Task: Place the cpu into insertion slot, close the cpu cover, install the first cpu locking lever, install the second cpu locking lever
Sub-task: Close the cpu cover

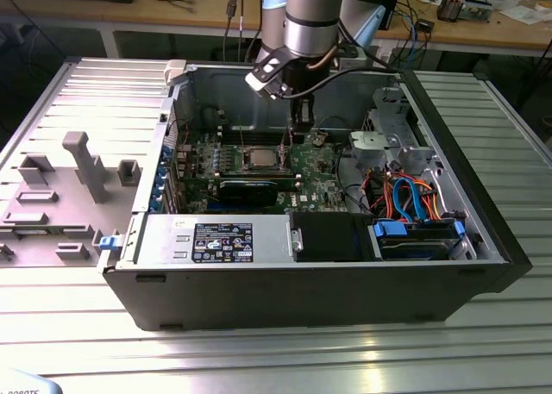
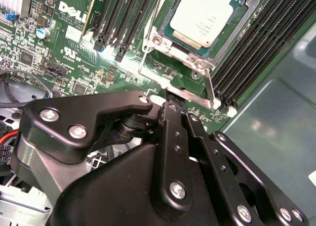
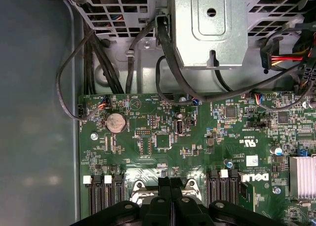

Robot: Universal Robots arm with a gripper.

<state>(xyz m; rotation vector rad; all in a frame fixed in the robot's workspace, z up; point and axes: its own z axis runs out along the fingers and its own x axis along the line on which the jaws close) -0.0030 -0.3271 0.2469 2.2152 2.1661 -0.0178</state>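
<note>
The cpu [image 2: 205, 13], a square chip with a silver-grey top, lies flat in the insertion slot [image 1: 247, 160] on the green board. The cpu cover [image 2: 180, 50], a silvery frame, stands open at the chip's side nearest the gripper. A thin wire lever [image 2: 148, 43] runs along one side of the socket. A second lever [image 2: 210, 85] sticks up at the corner nearest the gripper. My gripper [image 2: 172, 105] is shut, with its black fingertips [image 3: 165, 182] together just beside the socket edge, at a flat silvery bar [image 2: 192, 95]. In the exterior view the gripper [image 1: 299, 128] hangs over the board, to the right of the cpu [image 1: 259, 159].
Long black memory slots [image 2: 123, 18] flank the socket on both sides. A metal drive cage [image 3: 212, 28] and black cables [image 3: 165, 72] lie past the board's edge. A finned heat sink [image 3: 301, 174] and a black card [image 1: 246, 190] stand nearby. Case walls [image 1: 181, 109] enclose everything.
</note>
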